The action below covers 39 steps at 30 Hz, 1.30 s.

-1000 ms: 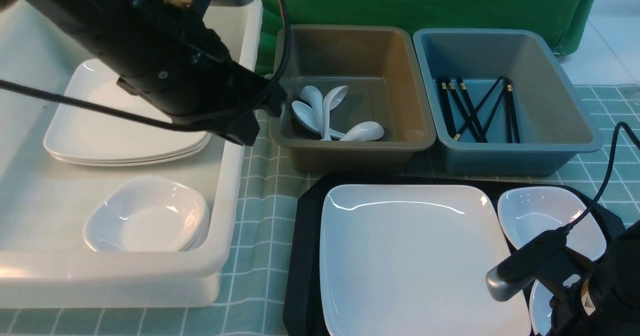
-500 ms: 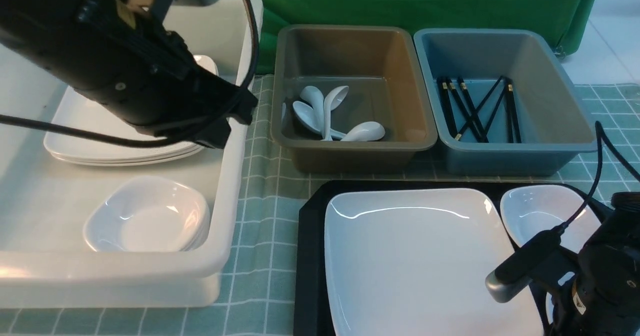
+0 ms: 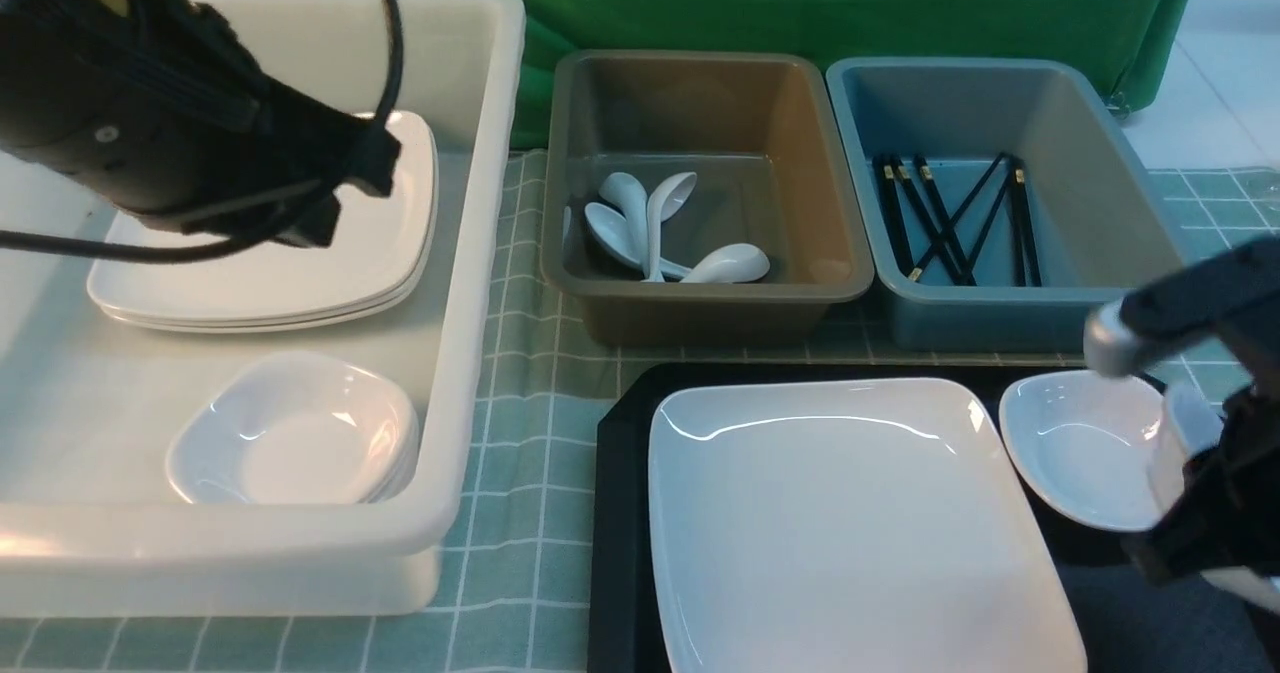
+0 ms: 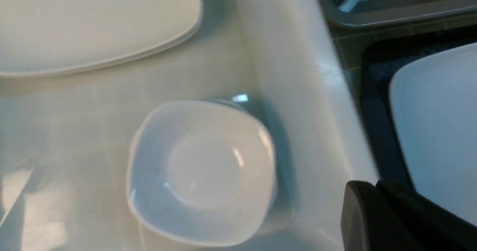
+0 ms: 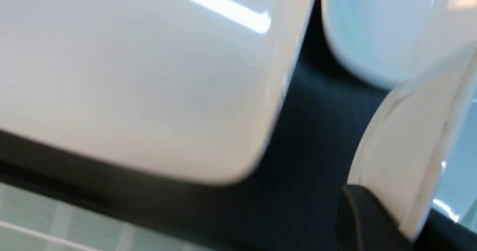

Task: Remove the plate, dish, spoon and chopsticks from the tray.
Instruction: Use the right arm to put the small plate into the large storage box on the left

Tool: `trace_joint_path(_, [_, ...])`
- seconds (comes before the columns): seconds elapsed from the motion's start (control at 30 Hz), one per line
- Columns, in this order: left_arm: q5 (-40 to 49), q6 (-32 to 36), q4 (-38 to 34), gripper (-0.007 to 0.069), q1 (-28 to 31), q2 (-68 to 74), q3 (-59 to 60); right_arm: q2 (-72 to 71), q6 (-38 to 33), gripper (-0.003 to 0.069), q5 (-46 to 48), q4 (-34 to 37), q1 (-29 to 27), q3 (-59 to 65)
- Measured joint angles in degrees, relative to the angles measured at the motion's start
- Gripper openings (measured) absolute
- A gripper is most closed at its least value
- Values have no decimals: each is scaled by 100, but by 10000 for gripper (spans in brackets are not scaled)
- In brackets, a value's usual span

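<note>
Since a shallow dish (image 5: 410,146) only offers its rim, my right fingers (image 5: 367,221) pinch it there, tilted, at the right end of the tray (image 3: 620,513); left fingers (image 4: 372,221), closed together.

The left arm (image 3: 150,123) hangs high on its own side, bulky and black, wrist angled downward, a cable looping off it. The left gripper (image 3: 350,188) is closed; both black fingers show, together. The right arm (image 3: 1225,493) is raised at the far right edge, the right gripper (image 5: 387,221) clamped on the rim of a small white dish (image 5: 410,143), held tilted.
</note>
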Motion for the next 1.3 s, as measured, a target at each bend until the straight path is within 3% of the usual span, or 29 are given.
trace_joint_path(0.2, [-18, 84, -198, 10, 1146, -315, 612, 373, -614, 61, -176, 810, 0, -1356])
trace_joint_path(0.23, [-84, 224, -382, 10, 1560, -520, 814, 678, -937, 61, -194, 1251, 7, -1885])
trace_joint_path(0.27, [-97, 238, -405, 10, 1560, -542, 837, 722, -1027, 61, -202, 1366, 13, -2022])
trace_joint_path(0.33, [-268, 370, -717, 10, 2063, -838, 1058, 1403, -1489, 61, -273, 1918, 213, -2958])
trace_joint_path(0.47, [-380, 630, -1091, 10, 2506, -1174, 1114, 2515, -1737, 61, -337, 2136, 756, -4322])
trace_joint_path(0.6, [-398, 731, -1216, 10, 2681, -1525, 1114, 4007, -1897, 61, -298, 2199, 1516, -6006])
trace_joint_path(0.83, [-475, 720, -1250, 10, 2681, -1802, 1114, 5794, -2035, 61, -232, 2258, 2352, -7853])
trace_joint_path(1.3, [-479, 407, -902, 11, 2681, -1808, 1119, 6889, -2246, 87, -209, 2205, 2770, -8222])
